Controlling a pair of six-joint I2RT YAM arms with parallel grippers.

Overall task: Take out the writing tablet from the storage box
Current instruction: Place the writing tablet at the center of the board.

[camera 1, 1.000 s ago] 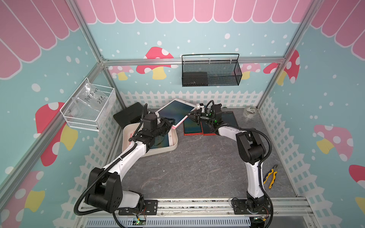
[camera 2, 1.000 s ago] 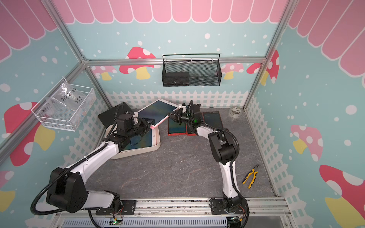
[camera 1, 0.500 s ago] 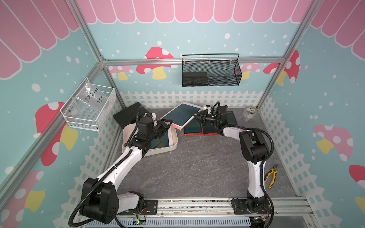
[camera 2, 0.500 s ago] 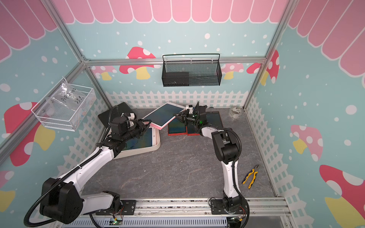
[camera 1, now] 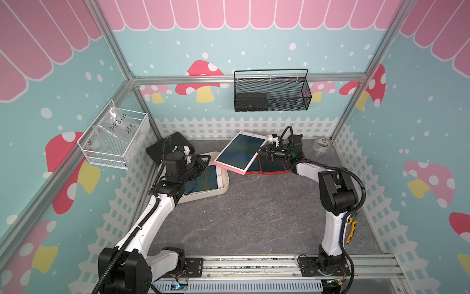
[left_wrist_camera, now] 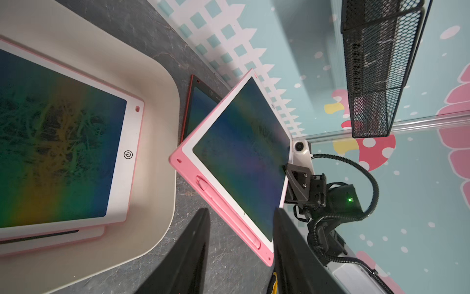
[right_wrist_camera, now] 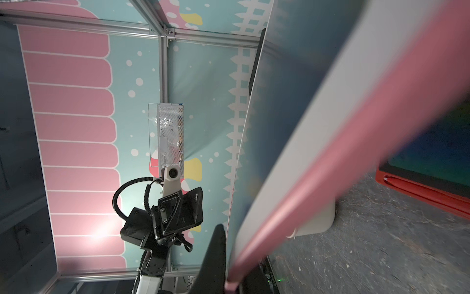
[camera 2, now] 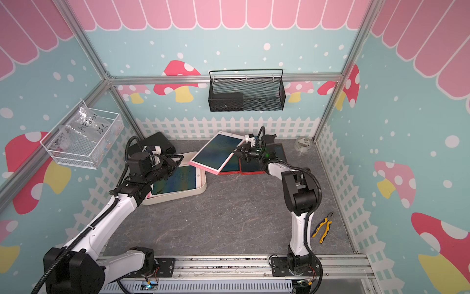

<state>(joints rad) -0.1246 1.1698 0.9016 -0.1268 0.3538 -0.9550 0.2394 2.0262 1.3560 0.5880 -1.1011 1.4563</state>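
Observation:
A pink writing tablet [camera 1: 239, 151] [camera 2: 216, 151] hangs tilted in the air, just right of the storage box, in both top views. My right gripper [camera 1: 264, 150] [right_wrist_camera: 234, 267] is shut on its right edge; the pink rim [right_wrist_camera: 318, 127] runs between the jaws. The cream storage box [camera 1: 223, 183] [left_wrist_camera: 157, 178] lies at back left with another pink tablet [camera 1: 206, 178] [left_wrist_camera: 63, 140] flat inside. My left gripper [camera 1: 203, 161] [left_wrist_camera: 240, 213] stands open over the box's right end, holding nothing, a little apart from the lifted tablet [left_wrist_camera: 239, 152].
Two red tablets [camera 1: 273, 168] lie flat under the lifted one. A black case [camera 1: 167, 145] sits behind the box. A tape roll [camera 1: 321, 145] is at back right, and yellow pliers [camera 1: 351, 229] by the right wall. Wire baskets hang on the back wall [camera 1: 270, 94] and the left wall [camera 1: 114, 142].
My left gripper has come off the pink tablet and drawn back toward the box. My right gripper has carried the tablet to the right, over the red tablets.

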